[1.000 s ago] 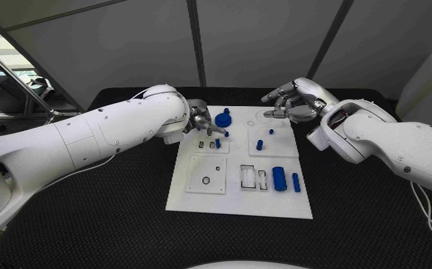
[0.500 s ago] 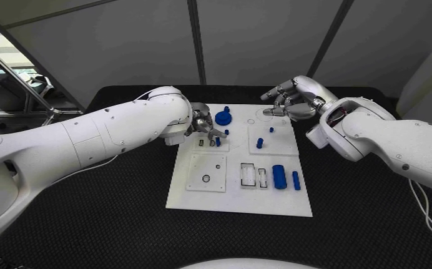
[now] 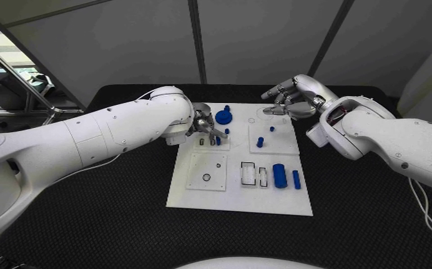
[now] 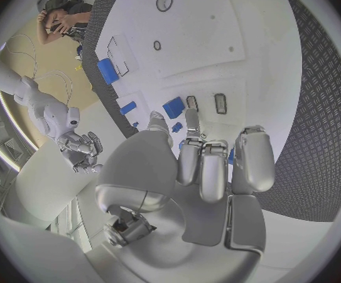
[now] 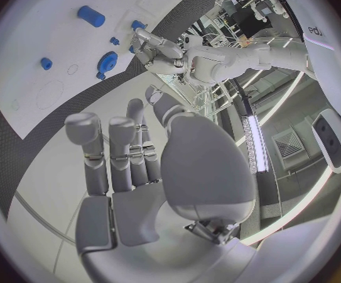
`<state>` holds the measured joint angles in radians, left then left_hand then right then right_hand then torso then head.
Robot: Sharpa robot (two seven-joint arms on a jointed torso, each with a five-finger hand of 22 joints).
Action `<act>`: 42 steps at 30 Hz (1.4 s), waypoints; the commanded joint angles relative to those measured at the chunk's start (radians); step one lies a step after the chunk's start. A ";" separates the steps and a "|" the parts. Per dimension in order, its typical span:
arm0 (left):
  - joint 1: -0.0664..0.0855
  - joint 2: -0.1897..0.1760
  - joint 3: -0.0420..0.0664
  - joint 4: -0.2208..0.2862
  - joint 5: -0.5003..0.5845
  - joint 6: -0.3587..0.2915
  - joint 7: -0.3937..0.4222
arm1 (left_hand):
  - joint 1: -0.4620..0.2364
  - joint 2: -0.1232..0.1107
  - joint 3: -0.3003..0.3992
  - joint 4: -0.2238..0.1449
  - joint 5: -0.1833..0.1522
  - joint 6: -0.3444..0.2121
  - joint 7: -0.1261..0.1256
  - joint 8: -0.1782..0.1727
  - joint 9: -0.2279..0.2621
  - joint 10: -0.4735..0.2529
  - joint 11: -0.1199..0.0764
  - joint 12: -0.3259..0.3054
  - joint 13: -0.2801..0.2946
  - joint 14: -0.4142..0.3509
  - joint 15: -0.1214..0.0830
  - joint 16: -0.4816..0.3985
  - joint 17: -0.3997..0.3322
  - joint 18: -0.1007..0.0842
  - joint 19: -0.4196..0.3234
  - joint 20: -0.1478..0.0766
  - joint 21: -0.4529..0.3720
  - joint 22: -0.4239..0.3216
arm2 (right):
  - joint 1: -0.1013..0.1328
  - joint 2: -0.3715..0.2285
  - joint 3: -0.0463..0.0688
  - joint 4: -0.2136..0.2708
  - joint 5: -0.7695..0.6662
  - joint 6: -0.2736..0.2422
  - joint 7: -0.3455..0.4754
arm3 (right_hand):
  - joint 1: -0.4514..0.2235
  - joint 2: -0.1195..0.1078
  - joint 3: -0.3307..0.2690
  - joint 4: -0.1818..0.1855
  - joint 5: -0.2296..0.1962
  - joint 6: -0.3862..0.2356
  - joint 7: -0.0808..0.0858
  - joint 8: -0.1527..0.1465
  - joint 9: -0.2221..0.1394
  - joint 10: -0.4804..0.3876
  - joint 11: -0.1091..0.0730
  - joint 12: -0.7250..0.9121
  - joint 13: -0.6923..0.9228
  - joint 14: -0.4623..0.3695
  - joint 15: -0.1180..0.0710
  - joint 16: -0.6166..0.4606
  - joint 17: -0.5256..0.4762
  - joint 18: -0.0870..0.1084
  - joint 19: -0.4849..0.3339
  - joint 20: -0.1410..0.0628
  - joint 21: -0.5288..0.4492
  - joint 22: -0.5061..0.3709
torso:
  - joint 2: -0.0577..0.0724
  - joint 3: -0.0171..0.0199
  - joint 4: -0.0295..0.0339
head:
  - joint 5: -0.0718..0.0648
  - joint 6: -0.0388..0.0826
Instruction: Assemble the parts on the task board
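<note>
We see a white task board point(image 3: 236, 203) carrying small blue parts point(image 3: 279, 177) (one a round blue disc point(image 3: 223, 118)). The table point(image 3: 108, 219) is black with a fine diamond weave. Both arms are white, the left hand point(image 3: 201, 127) and right hand point(image 3: 286, 104) silver.

1. The right hand point(image 5: 151, 170) hangs above the task board point(image 5: 29, 63), fingers curled in, holding nothing.
2. A blue cylinder point(image 5: 90, 16), a blue gear-like part point(image 5: 107, 61) and small blue pegs point(image 5: 46, 63) sit on the board.
3. The left hand point(image 5: 158, 47) reaches over the board's back-left part.
</note>
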<state>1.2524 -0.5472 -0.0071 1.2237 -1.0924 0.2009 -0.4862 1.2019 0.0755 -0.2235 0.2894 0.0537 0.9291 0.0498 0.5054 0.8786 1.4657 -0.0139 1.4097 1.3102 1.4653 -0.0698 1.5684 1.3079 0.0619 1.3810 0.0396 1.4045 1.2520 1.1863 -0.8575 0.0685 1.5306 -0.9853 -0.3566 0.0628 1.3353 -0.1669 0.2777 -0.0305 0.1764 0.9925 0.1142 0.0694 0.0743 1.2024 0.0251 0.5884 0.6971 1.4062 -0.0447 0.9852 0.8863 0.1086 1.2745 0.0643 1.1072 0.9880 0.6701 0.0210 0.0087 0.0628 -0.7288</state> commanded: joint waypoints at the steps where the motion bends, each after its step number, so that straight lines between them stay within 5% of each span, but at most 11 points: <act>1: 0.001 0.000 0.000 0.003 -0.002 -0.010 0.005 | 0.008 0.006 -0.002 -0.006 0.001 0.002 -0.006 0.006 0.005 0.023 -0.007 0.006 0.181 0.105 -0.007 0.002 0.263 0.005 0.008 -0.003 0.005 0.003 | 0.002 0.002 0.001 -0.002 -0.002 -0.005 0.001 | -0.010 0.002 0.005 -0.002 0.003 0.004 -0.001 -0.005 -0.001 0.006 0.001 -0.003 -0.002 0.006 -0.001 -0.003 0.001 0.016 0.001 0.001 -0.003 0.001 | 0.000 0.0001 -0.0004 | -0.001 -0.001; 4: 0.001 0.002 0.000 0.005 -0.001 -0.006 0.007 | 0.025 0.009 0.001 -0.012 0.004 0.002 -0.007 0.007 0.021 0.025 -0.008 0.008 0.182 0.105 -0.007 0.002 0.263 0.005 0.008 -0.003 0.007 0.006 | 0.002 0.005 0.001 -0.004 -0.002 -0.004 0.001 | -0.011 0.003 0.006 -0.002 0.004 0.004 -0.001 -0.005 -0.001 0.006 0.001 -0.003 -0.002 0.006 -0.001 -0.003 0.002 0.016 0.003 0.001 -0.002 0.003 | 0.000 0.0003 -0.0003 | 0.000 -0.002; 7: 0.001 0.003 0.000 0.005 0.004 -0.006 0.012 | 0.044 0.010 0.003 -0.018 0.042 0.000 -0.007 0.004 0.038 0.025 -0.008 0.007 0.183 0.105 -0.008 0.002 0.263 0.005 0.006 -0.003 0.007 0.007 | 0.002 0.007 0.001 -0.007 -0.002 -0.003 0.001 | -0.011 0.003 0.006 -0.002 0.004 0.004 -0.001 -0.005 -0.001 0.006 0.001 -0.003 -0.002 0.006 -0.001 -0.003 0.002 0.016 0.003 0.001 -0.002 0.003 | 0.000 0.0001 -0.0002 | -0.001 -0.003; 28: 0.001 0.005 0.000 0.004 0.013 0.001 0.018 | 0.070 0.018 0.008 -0.028 0.035 0.001 -0.007 -0.002 0.063 0.024 -0.008 0.004 0.184 0.105 -0.007 0.002 0.263 0.005 0.004 -0.003 0.007 0.010 | 0.002 0.015 0.001 -0.016 -0.006 -0.007 0.002 | -0.017 0.004 0.008 -0.002 0.007 0.004 -0.001 -0.004 -0.001 0.007 0.001 -0.003 -0.005 0.007 -0.001 -0.009 -0.002 0.017 0.001 0.001 -0.008 -0.004 | 0.000 0.0001 -0.0006 | -0.001 -0.006; 42: 0.001 0.007 0.000 0.003 0.013 0.020 0.020 | 0.148 0.055 0.040 -0.083 0.132 0.003 -0.013 -0.037 0.084 0.023 -0.013 -0.003 0.184 0.105 -0.010 0.002 0.263 0.005 0.003 -0.006 0.007 0.015 | 0.002 0.017 0.001 -0.019 -0.007 -0.005 0.002 | -0.017 0.004 0.008 -0.002 0.007 0.004 -0.001 -0.004 -0.001 0.007 0.001 -0.003 -0.005 0.007 -0.001 -0.009 -0.002 0.017 0.001 0.001 -0.008 -0.004 | 0.001 0.0005 -0.0003 | -0.001 -0.010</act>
<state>1.2523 -0.5415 -0.0074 1.2257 -1.0830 0.2063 -0.4754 1.3073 0.0990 -0.1834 0.2136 0.1817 0.9292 0.0425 0.4724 0.9614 1.4658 -0.0210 1.4097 1.3281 1.4672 -0.0752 1.5684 1.3078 0.0620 1.3844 0.0360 1.4083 1.2666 1.1862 -0.8410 0.0683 1.5110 -0.9886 -0.3565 0.0594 1.3300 -0.1615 0.2803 -0.0331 0.1764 0.9925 0.1142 0.0694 0.0745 1.2023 0.0251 0.5885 0.6935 1.4062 -0.0447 0.9781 0.8853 0.1085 1.2744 0.0643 1.1025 0.9850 0.6710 0.0213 0.0086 0.0621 -0.7391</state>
